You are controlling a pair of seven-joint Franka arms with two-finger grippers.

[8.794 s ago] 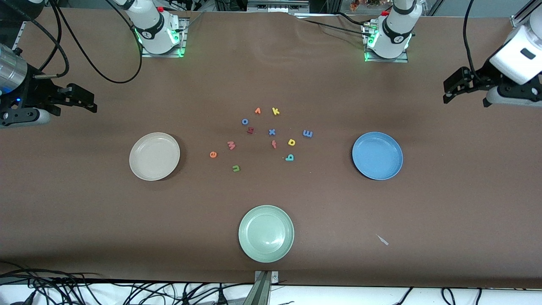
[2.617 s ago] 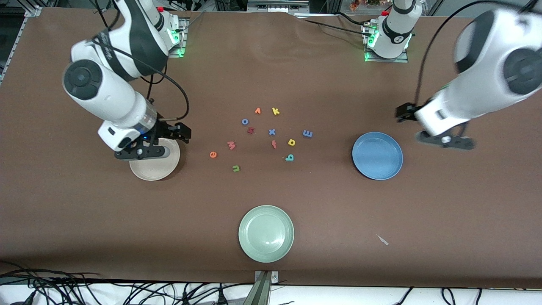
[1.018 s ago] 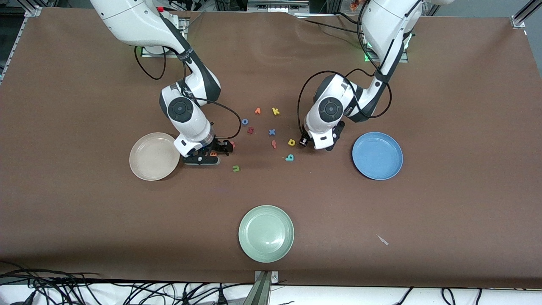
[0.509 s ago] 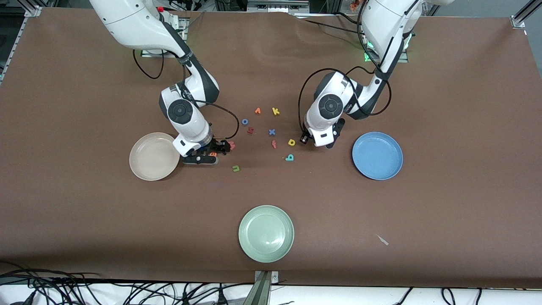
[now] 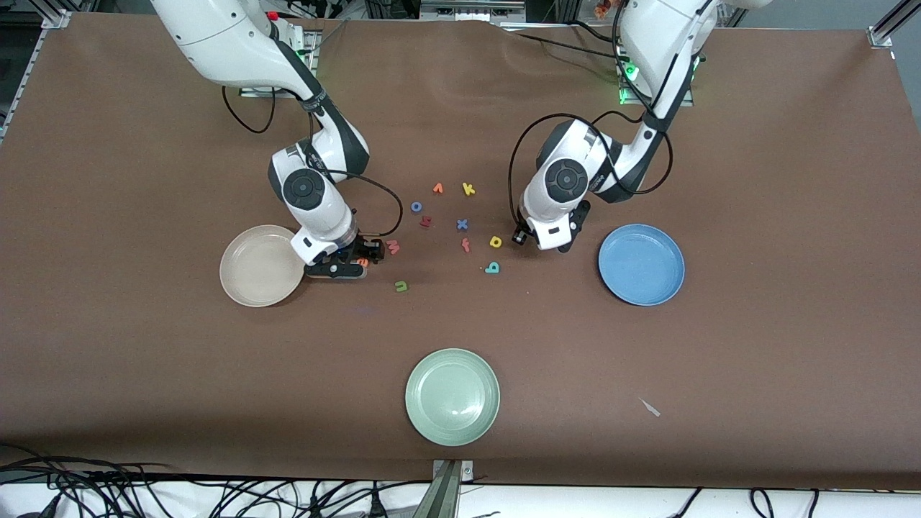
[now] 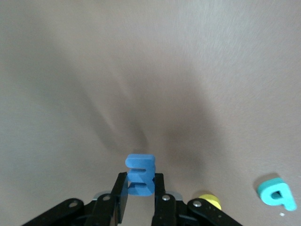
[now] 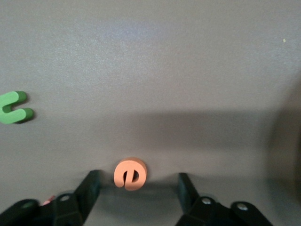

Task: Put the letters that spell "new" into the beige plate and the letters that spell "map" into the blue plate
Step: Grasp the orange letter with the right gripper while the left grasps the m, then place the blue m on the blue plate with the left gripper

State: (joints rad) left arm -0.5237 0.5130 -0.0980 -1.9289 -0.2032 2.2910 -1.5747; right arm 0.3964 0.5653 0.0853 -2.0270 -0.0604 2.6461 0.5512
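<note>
The left gripper pinches the blue m between its 2 fingers, the letter standing on edge between the jaws above the brown table; the yellow a lies on the table just beside those jaws, and the teal p lies near them, nearer to the front camera. The blue plate sits on the table toward the left arm's end, apart from the jaws and holding no letters. The right gripper is down at the table with its jaws spread, and the orange e lies flat between the 2 fingertips, touching neither. The green n lies apart from those jaws, nearer to the front camera, and the pinkish-red w lies just beside the right gripper, on its side toward the other letters. The beige plate sits just beside the right gripper, toward the right arm's end, with no letters in it.
</note>
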